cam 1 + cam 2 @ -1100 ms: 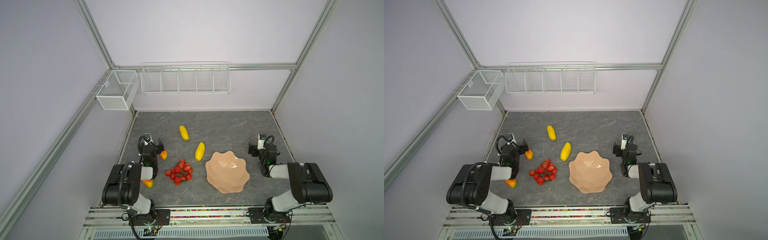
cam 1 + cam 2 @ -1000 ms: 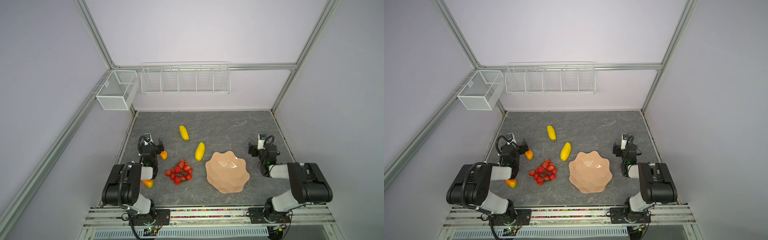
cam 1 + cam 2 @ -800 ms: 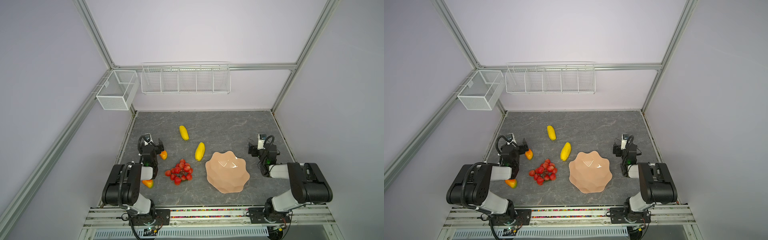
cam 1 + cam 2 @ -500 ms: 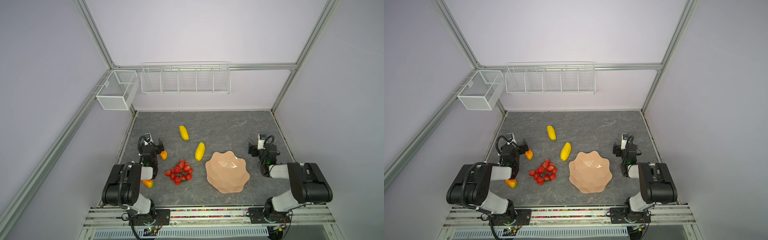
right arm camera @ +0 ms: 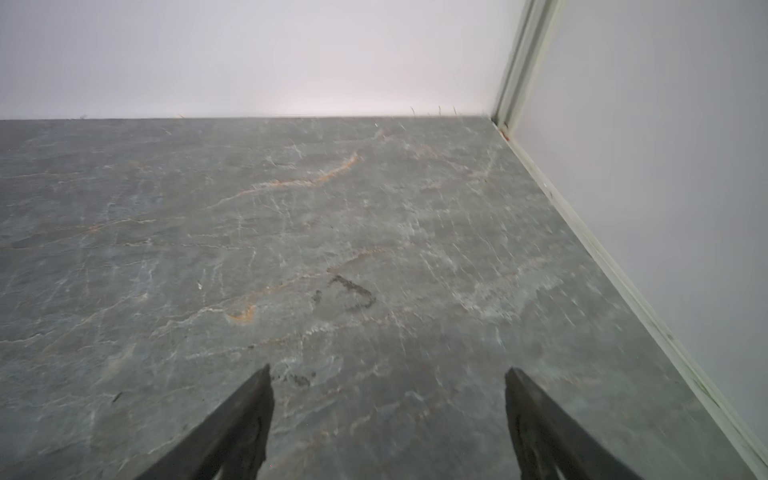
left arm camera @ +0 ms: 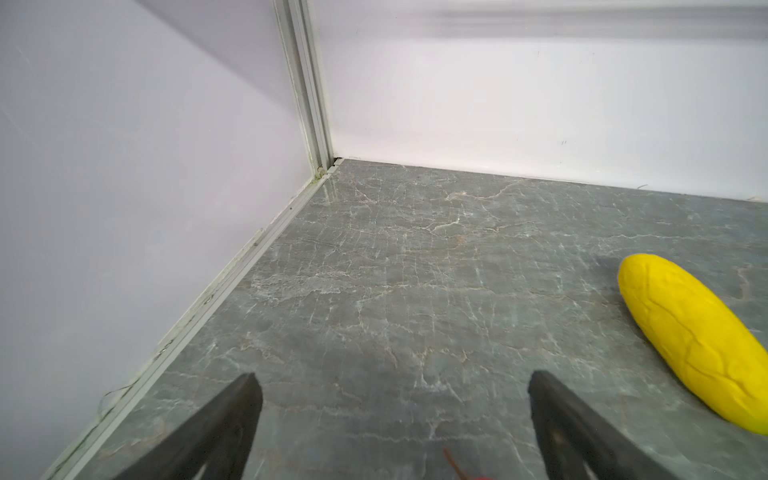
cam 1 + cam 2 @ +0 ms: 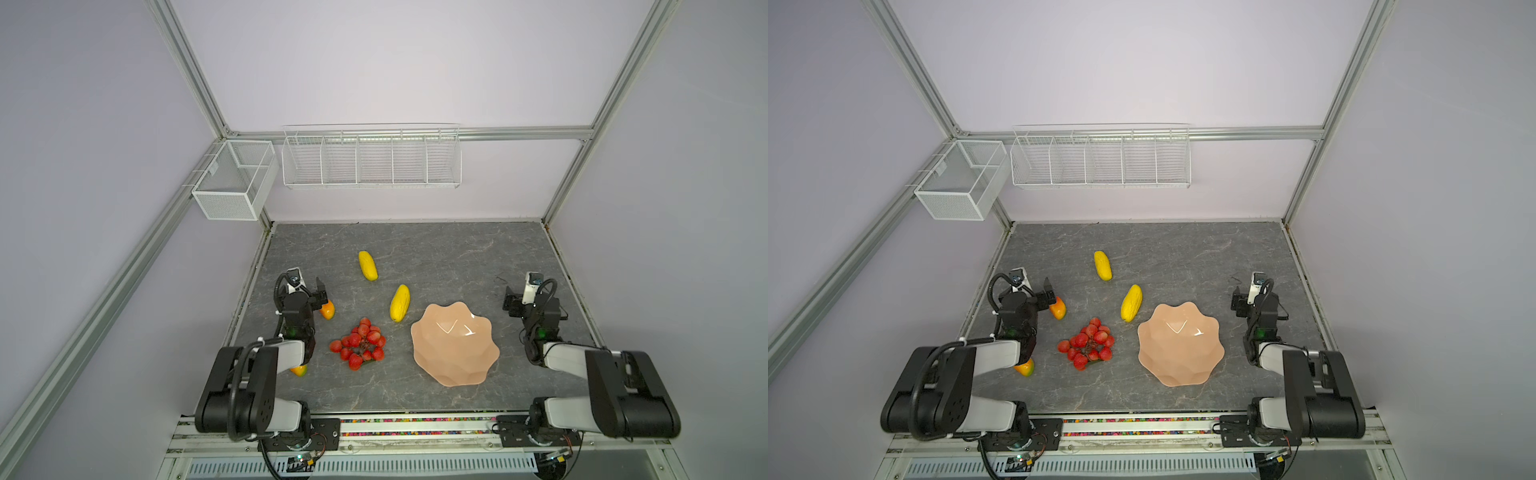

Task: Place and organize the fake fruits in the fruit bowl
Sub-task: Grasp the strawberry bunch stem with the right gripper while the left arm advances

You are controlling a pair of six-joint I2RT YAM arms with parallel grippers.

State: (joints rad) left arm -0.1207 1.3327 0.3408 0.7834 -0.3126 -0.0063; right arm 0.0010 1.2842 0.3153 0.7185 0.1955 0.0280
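Shows 1 mango-like fruit (image 7: 300,370) nearest, half under the left arm (image 7: 291,351), then the berry cluster (image 7: 359,343) and, to its right, the empty fruit bowl (image 7: 455,345). Finds a 2nd mango-like fruit (image 7: 327,309) beside the left gripper (image 6: 392,382), jaws spread, empty, with the right gripper (image 5: 388,374) spread over tabletop (image 7: 457,257) at right. Puts the nearer yellow fruit (image 7: 400,302) by the bowl's far-left rim, the farther yellow fruit (image 7: 368,266) beyond.
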